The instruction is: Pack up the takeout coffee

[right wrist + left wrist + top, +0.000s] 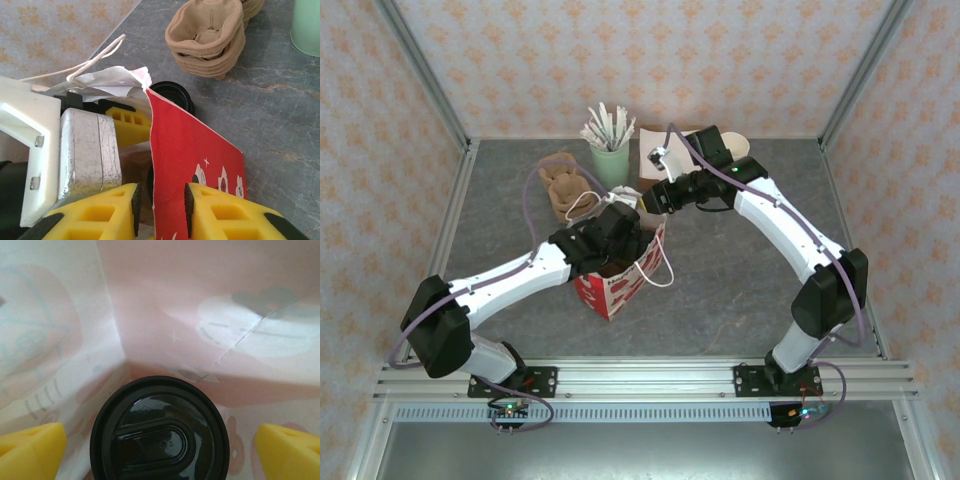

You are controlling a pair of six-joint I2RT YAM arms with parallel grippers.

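Note:
The takeout coffee's round black lid sits atop the cup in the red-and-white bag, close to a corner. My left gripper reaches down into the bag above the cup. It is open, its yellow fingertips well clear of the lid on either side. In the top view the left gripper covers the bag's mouth and hides the cup. My right gripper is open and straddles the bag's red wall at the rim, with a gap at each pad. The right gripper sits at the bag's far edge.
A stack of brown pulp carriers lies behind the bag on the grey table. A low stack of black lids sits just past the bag. A pale green holder with white sticks stands at the back. The bag's string handle sticks up.

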